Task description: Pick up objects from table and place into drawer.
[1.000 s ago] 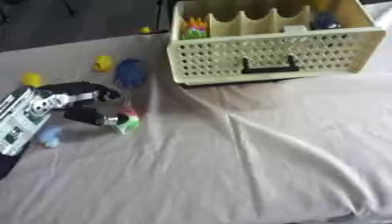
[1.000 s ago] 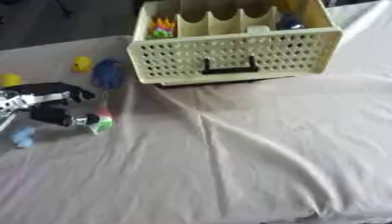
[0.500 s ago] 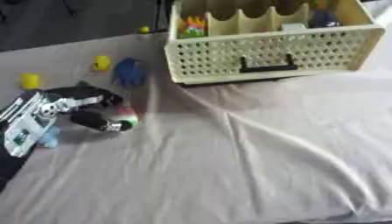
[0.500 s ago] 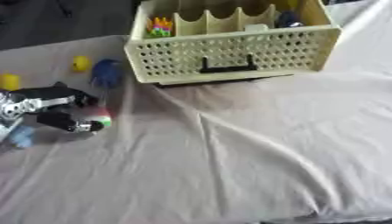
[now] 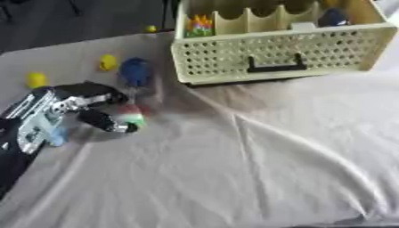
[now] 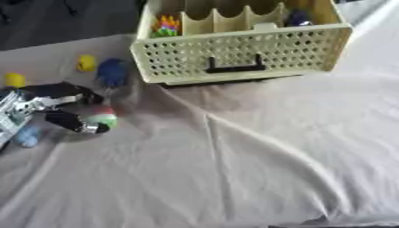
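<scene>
Reaching our open left hand [image 5: 74, 104] to the red-and-green toy [image 5: 131, 115] near the table's left edge, fingers not yet closed on it, we judge closing them readies a lift toward the drawer [image 5: 280, 58] at the far edge.

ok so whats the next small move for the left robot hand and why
Probably close the fingers. The left robot hand has its fingers open at a small red, white and green object down at the tablecloth, left of the cream drawer. The drawer stands open with things already inside, so gripping the object before carrying it right seems sensible.
</scene>
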Available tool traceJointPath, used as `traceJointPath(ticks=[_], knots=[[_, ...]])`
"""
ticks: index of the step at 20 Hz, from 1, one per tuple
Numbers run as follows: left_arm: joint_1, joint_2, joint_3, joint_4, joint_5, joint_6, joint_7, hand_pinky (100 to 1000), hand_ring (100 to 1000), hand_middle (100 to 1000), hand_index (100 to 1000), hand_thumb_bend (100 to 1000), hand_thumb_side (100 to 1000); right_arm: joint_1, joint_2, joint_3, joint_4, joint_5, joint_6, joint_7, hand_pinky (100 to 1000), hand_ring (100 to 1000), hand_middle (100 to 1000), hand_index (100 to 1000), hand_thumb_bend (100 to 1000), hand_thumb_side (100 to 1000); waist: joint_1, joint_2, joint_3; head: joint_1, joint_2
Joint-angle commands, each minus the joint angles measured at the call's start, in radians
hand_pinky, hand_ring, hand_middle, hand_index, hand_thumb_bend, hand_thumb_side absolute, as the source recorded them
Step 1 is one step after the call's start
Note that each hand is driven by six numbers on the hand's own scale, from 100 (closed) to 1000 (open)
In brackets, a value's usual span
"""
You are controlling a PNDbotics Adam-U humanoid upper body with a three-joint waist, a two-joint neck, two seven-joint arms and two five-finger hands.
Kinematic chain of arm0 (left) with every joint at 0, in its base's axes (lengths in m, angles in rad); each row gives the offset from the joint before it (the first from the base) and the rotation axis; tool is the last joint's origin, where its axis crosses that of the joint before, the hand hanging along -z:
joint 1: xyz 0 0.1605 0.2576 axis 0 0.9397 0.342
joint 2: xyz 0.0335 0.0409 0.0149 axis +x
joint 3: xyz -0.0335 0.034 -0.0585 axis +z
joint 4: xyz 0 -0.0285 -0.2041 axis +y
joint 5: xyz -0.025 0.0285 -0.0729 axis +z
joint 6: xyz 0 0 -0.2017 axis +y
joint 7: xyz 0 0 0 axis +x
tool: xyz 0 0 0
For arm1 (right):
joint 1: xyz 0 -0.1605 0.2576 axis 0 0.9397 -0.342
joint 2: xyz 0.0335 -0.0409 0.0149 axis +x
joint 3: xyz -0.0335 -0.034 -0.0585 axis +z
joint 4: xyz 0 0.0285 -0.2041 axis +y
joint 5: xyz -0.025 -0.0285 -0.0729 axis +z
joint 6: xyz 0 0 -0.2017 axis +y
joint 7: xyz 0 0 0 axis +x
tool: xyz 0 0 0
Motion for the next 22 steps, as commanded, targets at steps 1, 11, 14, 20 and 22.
traceJointPath(ticks=[1,11,14,20,22], knots=[[0.007,-0.001,-0.029,0.028,-0.045,-0.008,0.028,697,769,737,838,509,794,-0.008,-0.012,-0.011,-0.021,-0.003,0.006,0.004,520,386,406,758,100,731,-0.009,-0.009,0.000,-0.006,-0.023],[0.003,0.006,-0.052,-0.022,-0.061,0.012,0.060,551,581,560,734,468,678,-0.008,-0.005,-0.016,-0.021,-0.007,0.025,0.008,529,385,405,757,100,735,-0.008,-0.010,0.003,-0.020,-0.038],[0.004,0.006,-0.055,-0.024,-0.083,0.011,0.068,528,556,534,723,465,661,-0.009,-0.003,-0.016,-0.021,-0.009,0.028,0.010,530,385,407,757,100,735,-0.007,-0.009,0.002,-0.023,-0.039],[0.006,0.006,-0.060,-0.029,-0.131,0.013,0.103,471,504,487,682,353,578,-0.006,0.001,-0.018,-0.021,-0.009,0.036,0.015,535,383,407,755,100,738,-0.007,-0.008,0.001,-0.023,-0.039],[0.004,0.008,-0.059,-0.036,-0.128,0.017,0.102,463,498,482,678,314,563,-0.003,0.002,-0.017,-0.021,-0.007,0.037,0.017,535,383,407,755,100,738,-0.008,-0.009,0.002,-0.024,-0.038]])
